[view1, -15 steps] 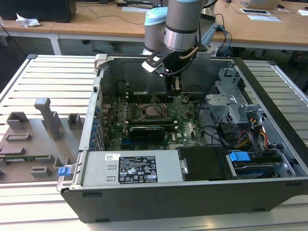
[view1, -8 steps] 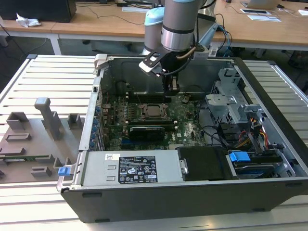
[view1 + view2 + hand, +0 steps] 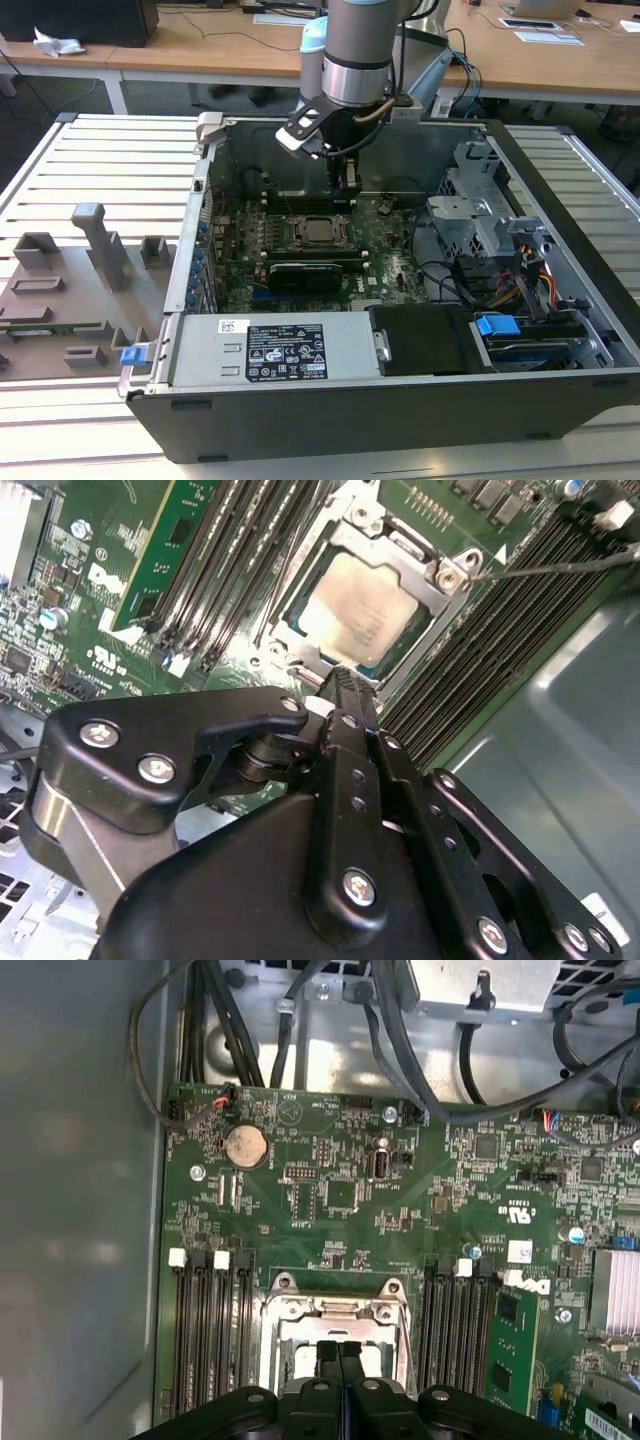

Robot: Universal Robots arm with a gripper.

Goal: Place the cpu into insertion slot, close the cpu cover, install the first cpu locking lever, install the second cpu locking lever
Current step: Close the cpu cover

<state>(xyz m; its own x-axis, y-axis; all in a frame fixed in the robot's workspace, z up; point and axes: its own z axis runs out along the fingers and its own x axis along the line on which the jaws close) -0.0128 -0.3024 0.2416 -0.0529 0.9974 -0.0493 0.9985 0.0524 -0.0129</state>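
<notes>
A slatted table [image 3: 100, 150] carries an open computer case [image 3: 400, 415], and beside it, on the exterior view's left, lies a grey fixture plate [image 3: 60, 300]. Inside the case the green motherboard [image 3: 340, 1195] lies flat, with black cables [image 3: 400, 1050] near one edge. Rows of memory slots [image 3: 212, 1330] stand on both sides of the insertion slot [image 3: 296, 232]. The end effector [image 3: 340, 1352] hangs low just over it, fingers pressed together and holding nothing, hiding part of it. The cpu cover [image 3: 395, 548] lies down flat. The cpu [image 3: 355, 605] sits in the slot, seen through the cover's window.
</notes>
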